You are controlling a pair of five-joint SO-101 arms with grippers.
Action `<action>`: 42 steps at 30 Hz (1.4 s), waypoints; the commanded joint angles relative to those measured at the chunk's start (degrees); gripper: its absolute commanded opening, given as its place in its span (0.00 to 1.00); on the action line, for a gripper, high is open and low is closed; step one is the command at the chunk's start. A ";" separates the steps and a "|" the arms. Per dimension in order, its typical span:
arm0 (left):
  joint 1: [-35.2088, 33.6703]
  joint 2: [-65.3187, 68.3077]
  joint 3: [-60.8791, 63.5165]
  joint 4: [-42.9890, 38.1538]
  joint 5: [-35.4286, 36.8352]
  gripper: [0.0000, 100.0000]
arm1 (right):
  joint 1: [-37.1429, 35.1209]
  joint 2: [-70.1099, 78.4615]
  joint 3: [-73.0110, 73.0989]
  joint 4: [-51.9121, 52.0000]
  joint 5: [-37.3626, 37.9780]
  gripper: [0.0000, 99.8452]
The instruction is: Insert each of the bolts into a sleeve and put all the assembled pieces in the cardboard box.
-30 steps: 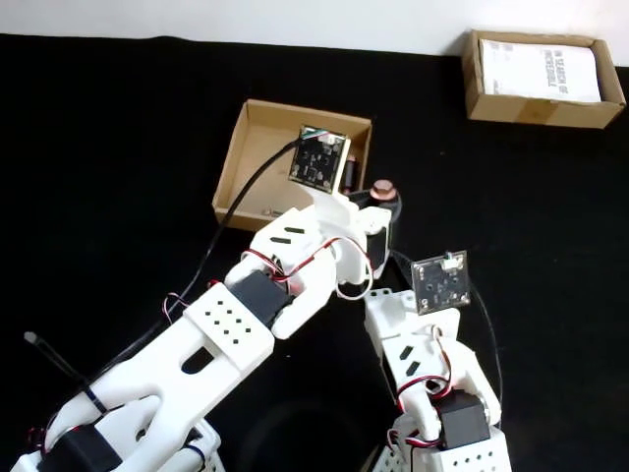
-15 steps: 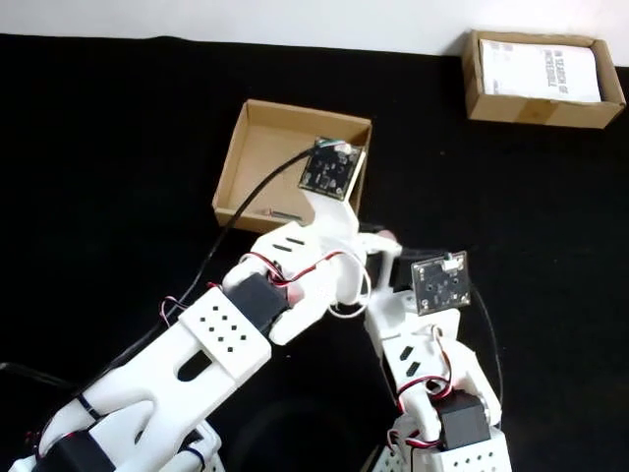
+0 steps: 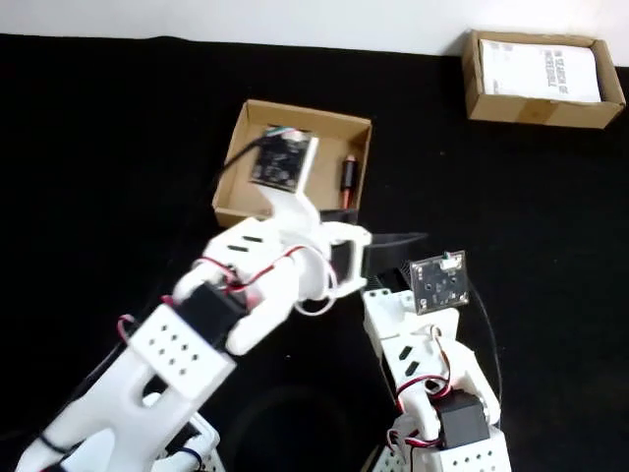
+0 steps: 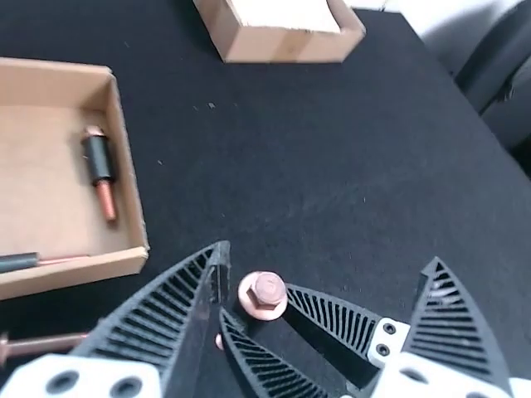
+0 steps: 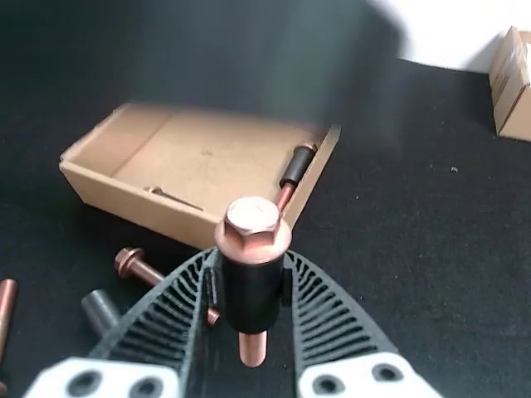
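High view: the cardboard box [image 3: 234,192] sits mid-table on the black table [image 3: 108,138]. Broad dark cloth runs from it to the paper-filled box [image 3: 531,111] at the far edge. The left arm's wrist hangs over the cardboard box and covers part of its floor.
Left gripper [image 4: 328,259]: spread wide and holding nothing, just off the cardboard box's near corner. Its two fingers straddle the tip of the right gripper.
Right gripper [image 5: 249,274]: clamped on a black sleeve [image 5: 246,303] held upright, just outside the cardboard box's near wall.
Held bolt [image 5: 253,228]: seated in that sleeve, with its hex head on top and its copper tip poking out below.
Assembled piece [image 3: 348,175]: inside the cardboard box, lying along the wall that faces the paper-filled box.
Left wrist view adds: a second piece [image 4: 25,262], dark with a copper shank, lies inside along the cardboard box's near wall and is partly cut by the frame. In the high view the arm covers that spot.
Right wrist view adds: a loose bolt [image 5: 133,264] and a loose sleeve [image 5: 101,311] lie on the table just outside the cardboard box's near wall, near each other. In the high view the arms cover that strip.
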 commanded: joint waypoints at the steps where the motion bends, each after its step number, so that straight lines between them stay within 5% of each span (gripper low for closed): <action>1: -1.45 -5.05 -2.33 2.20 0.00 0.35 | 0.75 -0.22 -4.44 -0.92 0.00 0.01; 8: -11.47 -14.90 -2.24 6.86 0.18 0.32 | 5.41 6.29 -19.65 -0.22 -0.35 0.01; 15: -28.09 -26.68 -1.36 7.03 0.09 0.01 | 8.31 32.31 -43.56 4.44 0.00 0.01; 22: -39.16 -40.04 8.13 7.03 0.00 0.01 | 6.11 59.38 -61.23 -1.89 0.53 0.01; 30: -54.20 -58.86 23.08 7.12 0.00 0.01 | -1.01 88.57 -76.70 -7.78 16.18 0.01; 35: -64.04 -57.71 28.18 7.03 0.26 0.01 | -3.91 102.64 -84.00 -7.78 26.90 0.01; 42: -69.23 -57.80 37.76 7.03 0.26 0.01 | -6.55 120.31 -90.15 -8.04 39.65 0.01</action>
